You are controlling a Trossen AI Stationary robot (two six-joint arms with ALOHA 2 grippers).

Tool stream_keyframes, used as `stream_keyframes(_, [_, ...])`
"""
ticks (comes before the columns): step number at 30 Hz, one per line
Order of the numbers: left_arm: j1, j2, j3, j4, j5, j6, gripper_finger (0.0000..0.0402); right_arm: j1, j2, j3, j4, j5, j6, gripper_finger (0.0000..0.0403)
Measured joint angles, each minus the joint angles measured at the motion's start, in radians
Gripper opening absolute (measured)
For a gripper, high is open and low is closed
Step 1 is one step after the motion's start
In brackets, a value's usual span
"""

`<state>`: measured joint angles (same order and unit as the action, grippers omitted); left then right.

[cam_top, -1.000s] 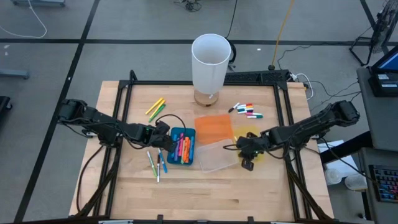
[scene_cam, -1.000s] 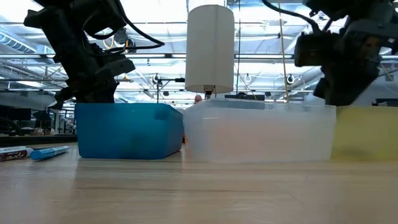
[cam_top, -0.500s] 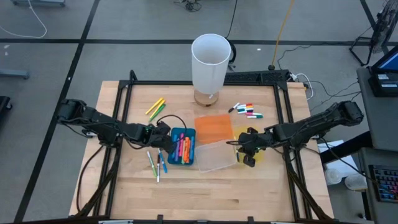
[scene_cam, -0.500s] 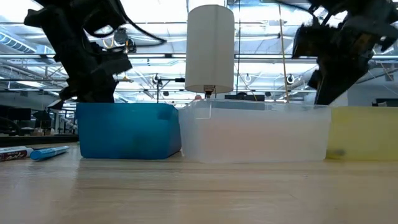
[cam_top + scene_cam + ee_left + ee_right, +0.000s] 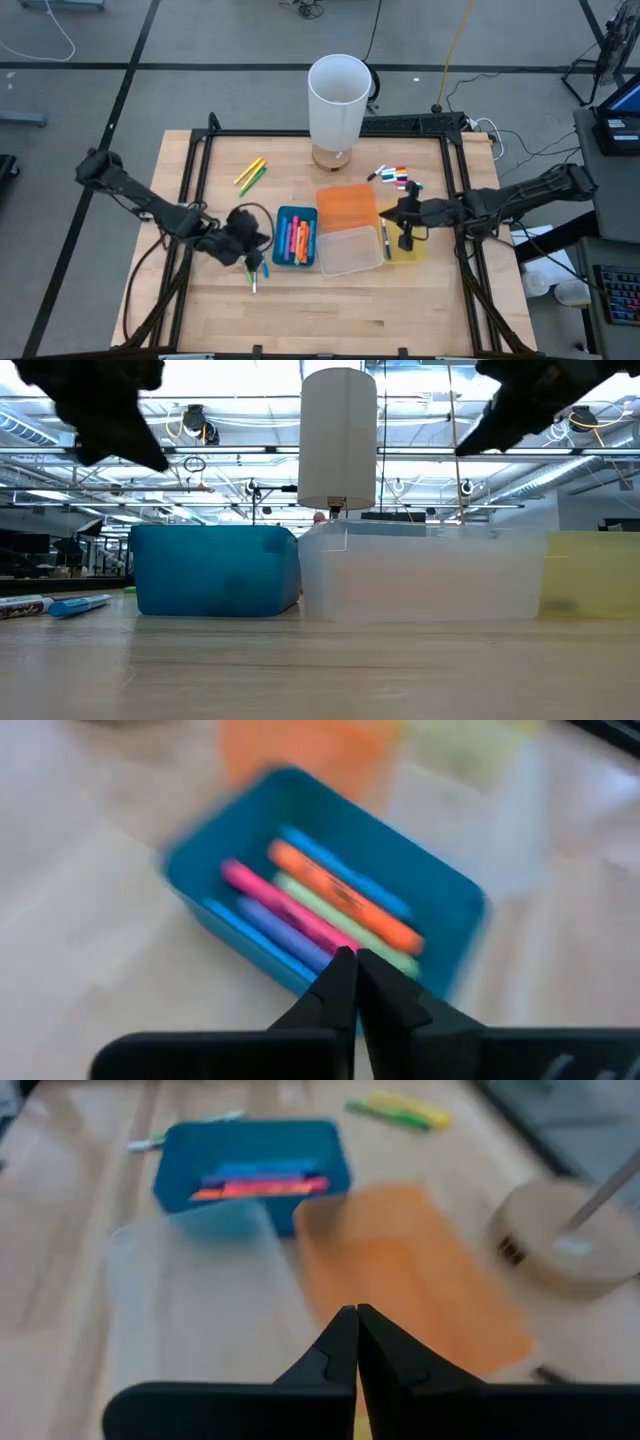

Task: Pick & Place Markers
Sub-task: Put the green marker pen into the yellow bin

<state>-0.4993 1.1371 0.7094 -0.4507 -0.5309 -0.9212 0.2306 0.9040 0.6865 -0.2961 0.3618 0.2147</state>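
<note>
Now, nearest the lower edge of the high view, a few loose markers (image 5: 256,272) lie on the tabletop (image 5: 330,310), just below and left of the blue bin (image 5: 280,218). The left pincer (image 5: 248,262) sits right over them, lower left of centre, its two fingers pressed together with nothing between them in the left wrist view. For a clean pick I'd say those fingers need to part first, then come down astride one marker across its width, not along it, since slim pens roll.

In the blue bin itself, pink, orange, green and blue markers (image 5: 320,915) lie side by side, so a fresh one should drop in parallel to them, released low over the bin.

Next along, the clear bin (image 5: 350,252) sits at centre, touching the orange bin (image 5: 346,204) above it. The yellow bin (image 5: 408,250) stands to the right, with one dark marker (image 5: 385,240) along its left side. The right pincer (image 5: 408,226) is over that yellow bin, fingers closed and empty in the right wrist view.

Further up, two yellow markers and a green one lie at upper left of the tabletop. A cluster of white markers with coloured caps (image 5: 398,179) sits at upper right, the closest work for the right arm, I'd judge. Farthest back stands the white lamp (image 5: 338,100), worth steering well around.
</note>
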Motion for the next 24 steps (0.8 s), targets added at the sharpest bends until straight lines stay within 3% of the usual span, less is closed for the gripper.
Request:
stream_keyframes(6, [-0.062,-0.004,0.0,-0.004,0.214,-0.162,0.0059,-0.01,0.005,-0.055,0.238,0.033,-0.197,0.0002])
stream_keyframes(11, [-0.11,0.018,0.0,-0.043,0.349,-0.528,0.0122,-0.047,0.004,-0.104,0.449,0.034,-0.341,0.0025])
stream_keyframes(18, [-0.172,0.109,0.0,-0.274,0.495,-1.171,0.0179,-0.094,0.003,-0.105,0.538,0.035,-0.436,0.0077])
stream_keyframes(24, [-0.166,0.179,0.0,-0.306,0.477,-1.365,0.0182,-0.094,0.003,-0.105,0.526,0.034,-0.445,0.0114])
